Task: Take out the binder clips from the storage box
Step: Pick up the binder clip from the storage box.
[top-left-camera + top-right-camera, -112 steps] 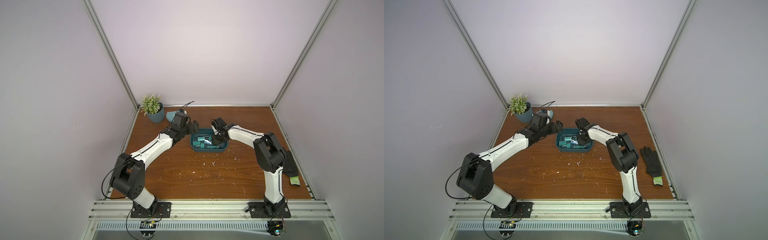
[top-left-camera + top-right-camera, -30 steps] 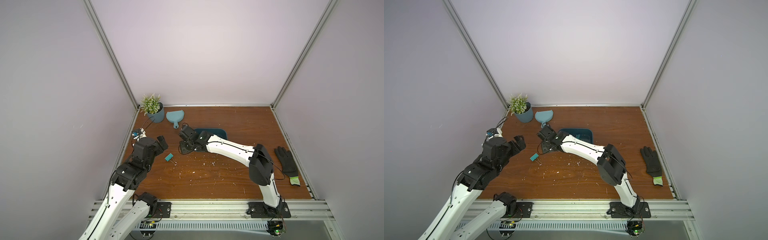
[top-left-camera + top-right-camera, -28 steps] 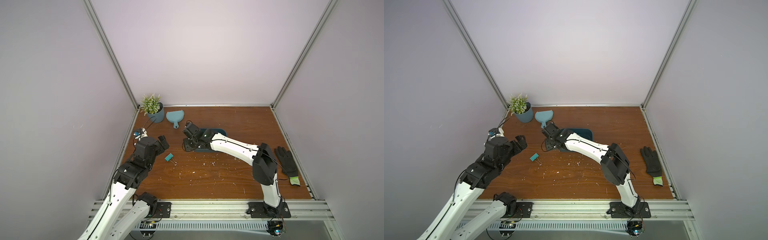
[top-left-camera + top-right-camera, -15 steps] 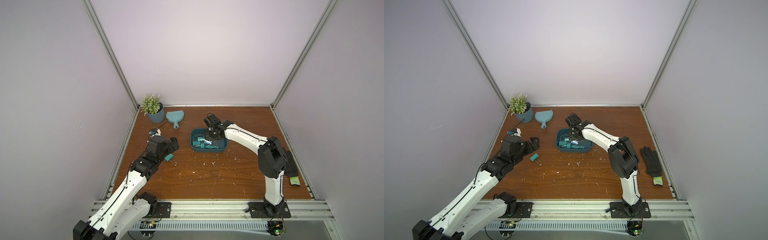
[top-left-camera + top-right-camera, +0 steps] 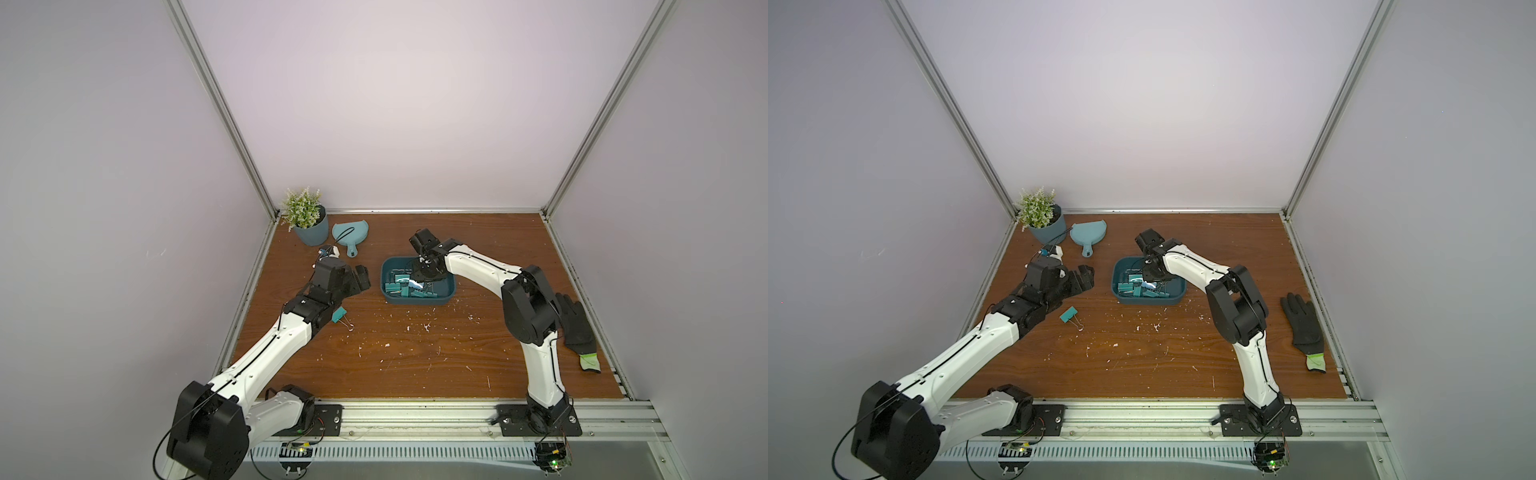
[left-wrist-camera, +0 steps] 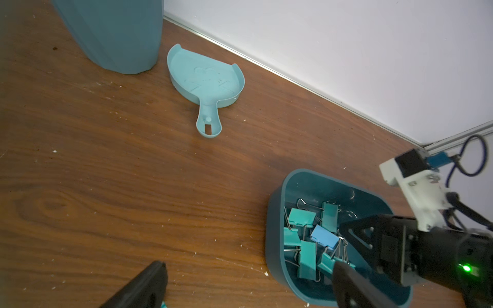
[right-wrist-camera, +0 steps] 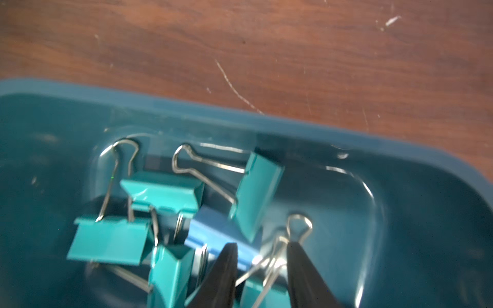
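Teal plastic is walling in most of the job. The storage box (image 5: 417, 302) is sitting mid-table, toward the far side, and the binder clips (image 5: 400, 286) are lying heaped in its left half, bodies and wire handles tangled together. Your right gripper (image 7: 261, 249) is reaching in from the far right and pointing down into that heap. The steep wrist is probably owed to the box's wall, which is leaving only a top-down way in.

Its jaws are standing part-way apart, straddling the silver loops of one teal clip (image 7: 274, 297), and the light blue clip (image 7: 210, 234) is lying just beside the tips. Nothing is looking pinched. The wires are running between the fingers (image 7: 224, 266) with a gap showing on one side, so you are likely lining up on the handles because they are the one part sticking up out of the pile.

One loose clip (image 5: 1069, 314) is lying on the wooden table (image 5: 1142, 353), left of the box, nearer the front rail and well apart from it. It is probably marking where you are setting down what comes out. Your left gripper (image 5: 1081, 279) is hovering left of the box, farther back than the loose clip, with its jaws spread wide, holding nothing and aiming right toward the box. It is seemingly keeping clear, since two arms are unlikely to be fitting into one small tub together.
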`<control>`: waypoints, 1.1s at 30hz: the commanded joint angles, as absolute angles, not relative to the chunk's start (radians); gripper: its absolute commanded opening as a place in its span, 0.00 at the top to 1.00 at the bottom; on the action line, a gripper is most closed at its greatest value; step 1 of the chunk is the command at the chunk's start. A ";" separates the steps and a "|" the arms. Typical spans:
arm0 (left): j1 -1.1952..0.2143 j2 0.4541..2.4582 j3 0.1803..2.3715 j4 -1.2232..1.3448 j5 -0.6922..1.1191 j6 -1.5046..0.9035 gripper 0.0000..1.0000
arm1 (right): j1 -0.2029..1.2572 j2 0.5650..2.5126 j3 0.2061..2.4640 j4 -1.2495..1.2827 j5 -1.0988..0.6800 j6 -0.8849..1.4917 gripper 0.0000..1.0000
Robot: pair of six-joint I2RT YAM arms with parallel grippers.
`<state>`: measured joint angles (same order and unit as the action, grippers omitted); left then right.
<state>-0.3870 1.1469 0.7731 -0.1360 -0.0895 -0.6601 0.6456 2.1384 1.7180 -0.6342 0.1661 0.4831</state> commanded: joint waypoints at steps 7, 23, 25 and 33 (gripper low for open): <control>-0.396 1.192 0.820 -0.094 -0.072 -0.618 0.00 | 0.620 2.238 1.877 -0.699 0.139 0.494 0.53; -0.396 1.205 0.834 -0.098 -0.078 -0.602 0.00 | 0.620 2.279 1.890 -0.734 0.135 0.554 0.50; -0.395 1.200 0.833 -0.103 -0.082 -0.603 0.00 | 0.620 2.294 1.910 -0.744 0.137 0.560 0.51; -0.396 1.175 0.821 -0.110 -0.097 -0.600 0.00 | 0.629 2.288 1.892 -0.755 0.154 0.573 0.62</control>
<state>-0.3870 1.1938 0.8078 -0.1020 -0.0834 -0.6167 0.6212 2.2986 1.8870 -0.7158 0.1375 0.5518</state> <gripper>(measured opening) 0.997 0.392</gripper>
